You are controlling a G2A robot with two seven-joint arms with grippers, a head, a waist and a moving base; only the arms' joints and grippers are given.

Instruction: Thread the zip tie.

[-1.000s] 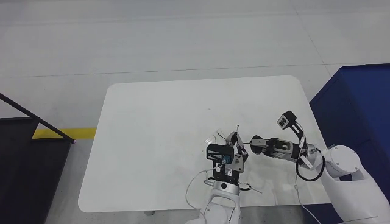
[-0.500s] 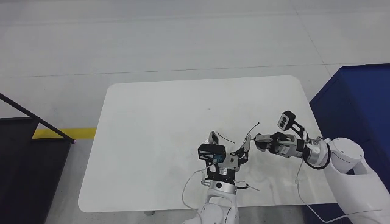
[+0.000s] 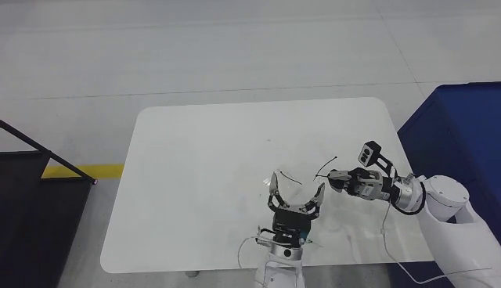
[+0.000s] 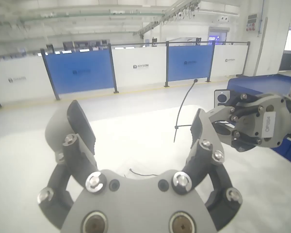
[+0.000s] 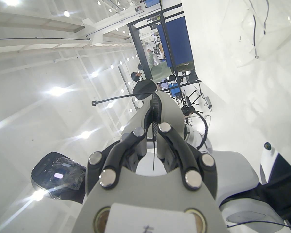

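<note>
My right gripper (image 3: 331, 180) is shut on a black zip tie (image 3: 325, 167), holding it just above the table's near right part. The tie (image 4: 181, 106) curves up and away from the fingers, with a small square head at its far end (image 5: 94, 103). My right gripper (image 5: 155, 104) pinches the strap, and a thin tail runs back between the fingers. My left gripper (image 3: 296, 192) is open wide beside it, nothing between its fingers (image 4: 81, 127). Its one finger stands just in front of the right gripper (image 4: 212, 118).
A second short black tie (image 3: 291, 177) lies on the white table (image 3: 203, 155) just beyond the left gripper, also seen as a thin strand (image 4: 140, 173). A clear box (image 5: 257, 25) holds a few black ties. A blue bin (image 3: 462, 139) stands off the table's right side.
The left gripper has opened wide and drawn back toward the table's near edge. The zip tie stays in the right gripper, which has shifted slightly right and lifted the tie.
</note>
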